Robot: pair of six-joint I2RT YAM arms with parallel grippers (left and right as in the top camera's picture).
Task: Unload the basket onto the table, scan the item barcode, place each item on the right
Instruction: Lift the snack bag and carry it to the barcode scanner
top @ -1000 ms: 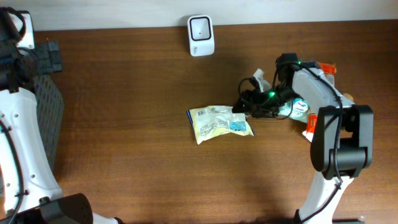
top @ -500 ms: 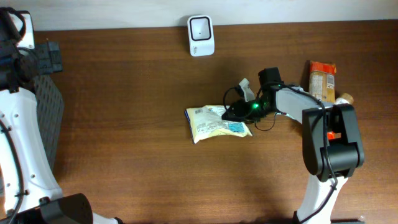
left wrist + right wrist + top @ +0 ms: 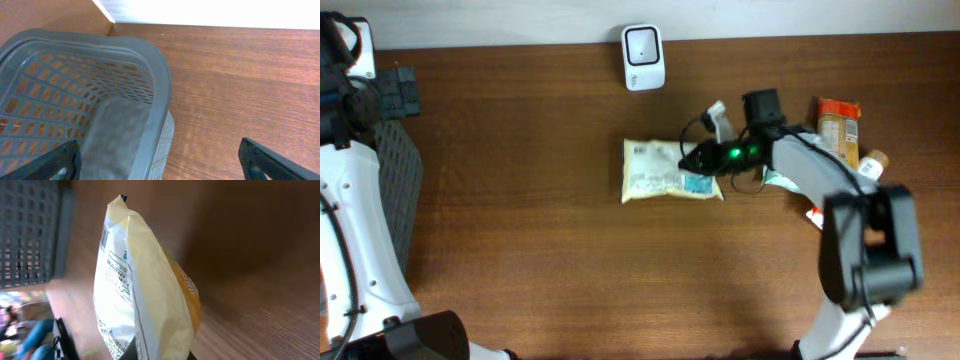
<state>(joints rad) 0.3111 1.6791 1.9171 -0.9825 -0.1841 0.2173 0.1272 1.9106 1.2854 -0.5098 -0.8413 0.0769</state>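
Note:
The item is a pale yellow snack bag (image 3: pixel 663 172) with a blue patch, in the middle of the table. My right gripper (image 3: pixel 700 161) is shut on the bag's right edge. In the right wrist view the bag (image 3: pixel 145 290) stands on edge, filling the middle, with printed text on its white side, and my right gripper (image 3: pixel 160 355) pinches its lower seam. The white barcode scanner (image 3: pixel 643 56) stands at the table's back edge, behind the bag. At the far left my left gripper (image 3: pixel 160 165) hangs open over the basket's rim with nothing in it.
A grey mesh basket (image 3: pixel 150 65) stands at the left edge of the table (image 3: pixel 520 230). An orange packet (image 3: pixel 840 125) and a few other small items (image 3: pixel 788 182) lie at the right, beside the right arm.
My right gripper has shut on the bag's right edge. The bag has turned and shifted slightly toward the back of the table. The left arm has not moved.

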